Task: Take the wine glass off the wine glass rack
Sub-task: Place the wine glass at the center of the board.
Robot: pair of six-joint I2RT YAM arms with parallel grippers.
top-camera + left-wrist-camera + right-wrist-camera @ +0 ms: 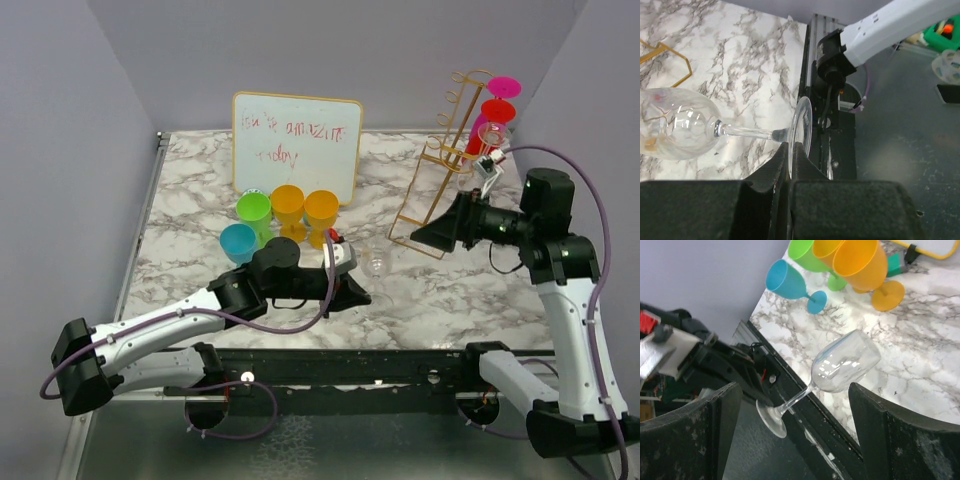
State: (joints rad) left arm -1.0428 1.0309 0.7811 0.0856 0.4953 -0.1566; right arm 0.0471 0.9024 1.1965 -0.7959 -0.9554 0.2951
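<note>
- The left gripper [790,150] has its jaws clenched on the wine glass [685,125] foot, bowl toward 12 o'clock.
- The right gripper [420,236]: jaws released, empty.
- Likely light, slick, brittle; the stem seems the safest hold.

Clear, colourless wine glass [845,362]. Gold wire wine glass rack [440,165]; pink glass [503,86], red glass [497,110] at its 1 o'clock. Grey-veined white marble table [480,290]. Also blue cup [238,242], green cup [254,210], orange cups [321,210].

Six coloured goblets [288,203], one rack [441,152], one whiteboard [296,140]
</note>
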